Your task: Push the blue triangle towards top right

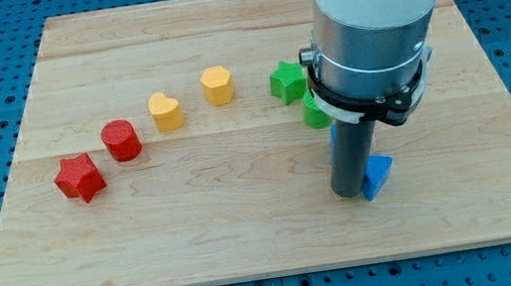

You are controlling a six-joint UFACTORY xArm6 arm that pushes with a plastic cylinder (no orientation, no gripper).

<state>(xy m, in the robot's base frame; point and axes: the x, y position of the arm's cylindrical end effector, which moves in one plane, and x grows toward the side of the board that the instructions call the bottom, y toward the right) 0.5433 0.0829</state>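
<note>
The camera view looks down across a pale wooden desk (pixel 248 234) sitting on a blue pegboard. There is no claw on this arm, so nothing opens, closes or holds anything; the arm ends in a dark rod, and my tip (pixel 348 192) rests on the desk in its right half, nearer the bottom edge than the top.

The blue triangle (pixel 377 177) lies just to the right of my tip and looks to be touching it, or very nearly so. Part of the triangle is hidden behind the rod, so I cannot tell its long axis. A second blue piece (pixel 334 136) peeks out just above, mostly covered by the arm; its shape is unclear.

The relation that matters: the triangle sits on the tip's right, roughly level with it. A push towards the top right corner would, in my judgement, go better with the tip below and to the left of the block; from the present spot a straight push would send it mostly rightwards.

Towards the top right corner the desk looks open, though the arm's body hides some of it. The right edge is not far off, so a sideways shove risks running the block off.

Other blocks lie away from that path: a green star (pixel 287 81) and a green block (pixel 316 111) above the tip, then an arc running left of a yellow hexagon (pixel 217 84), yellow heart (pixel 166 110), red cylinder (pixel 121 140) and red star (pixel 78 177).
</note>
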